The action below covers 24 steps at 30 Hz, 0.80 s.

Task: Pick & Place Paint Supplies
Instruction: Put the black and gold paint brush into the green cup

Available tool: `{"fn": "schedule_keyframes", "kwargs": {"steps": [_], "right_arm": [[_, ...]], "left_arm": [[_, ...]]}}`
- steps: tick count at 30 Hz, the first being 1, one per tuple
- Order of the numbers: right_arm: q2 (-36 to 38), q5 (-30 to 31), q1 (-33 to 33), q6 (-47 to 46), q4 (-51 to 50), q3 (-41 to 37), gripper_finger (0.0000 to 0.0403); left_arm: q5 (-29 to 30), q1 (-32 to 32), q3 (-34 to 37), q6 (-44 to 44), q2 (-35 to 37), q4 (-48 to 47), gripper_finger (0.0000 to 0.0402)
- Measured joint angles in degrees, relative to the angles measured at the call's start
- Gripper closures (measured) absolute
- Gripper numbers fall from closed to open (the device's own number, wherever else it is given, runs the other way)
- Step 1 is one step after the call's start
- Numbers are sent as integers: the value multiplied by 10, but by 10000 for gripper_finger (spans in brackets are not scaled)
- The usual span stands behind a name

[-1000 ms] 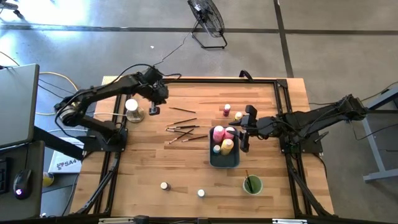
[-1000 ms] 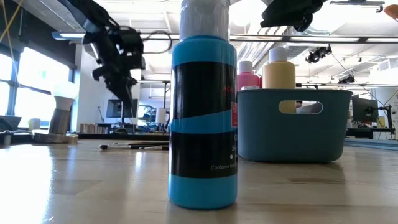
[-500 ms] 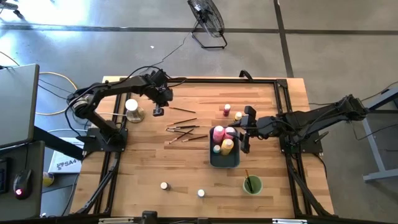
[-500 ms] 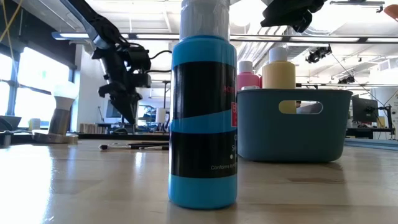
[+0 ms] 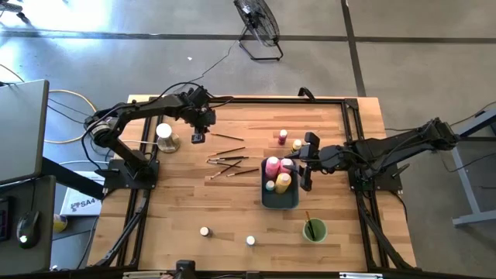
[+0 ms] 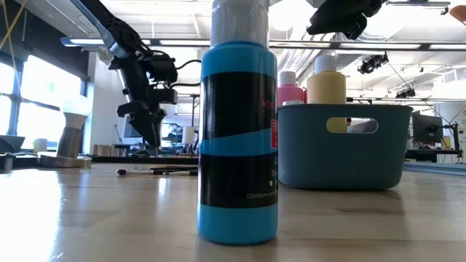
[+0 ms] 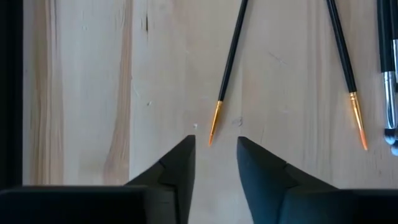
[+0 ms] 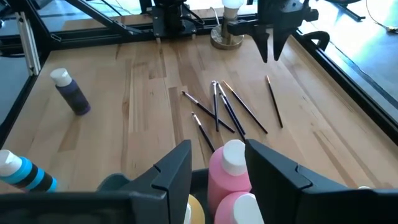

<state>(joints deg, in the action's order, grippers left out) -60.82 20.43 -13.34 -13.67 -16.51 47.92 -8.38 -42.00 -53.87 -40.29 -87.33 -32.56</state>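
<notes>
The left claw (image 7: 214,163) hangs released above a lone paintbrush (image 7: 227,68) on the desk (image 5: 178,201). The right claw (image 8: 217,174), released, is over the pink bottle (image 8: 229,167) in the tray (image 5: 280,200). The blue bottle (image 6: 238,138) label is unreadable.

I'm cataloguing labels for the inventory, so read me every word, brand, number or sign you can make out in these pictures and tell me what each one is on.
"SA4": on the white box on the floor beside the table's left edge, high view; more letters may be cut off.
Blue bottle, low view: small pale print low on its black label and red print at the label's right edge, both too blurred to read.
Pink bottle, yellow bottle, tray: no text visible.
</notes>
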Motion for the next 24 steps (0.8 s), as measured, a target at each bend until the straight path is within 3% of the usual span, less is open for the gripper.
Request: {"fn": "schedule_keyframes", "kwargs": {"steps": [24], "right_arm": [[0, 0, 0, 0, 0, 0, 259]], "left_arm": [[-50, 0, 25, 36, 0, -4, 284]]}}
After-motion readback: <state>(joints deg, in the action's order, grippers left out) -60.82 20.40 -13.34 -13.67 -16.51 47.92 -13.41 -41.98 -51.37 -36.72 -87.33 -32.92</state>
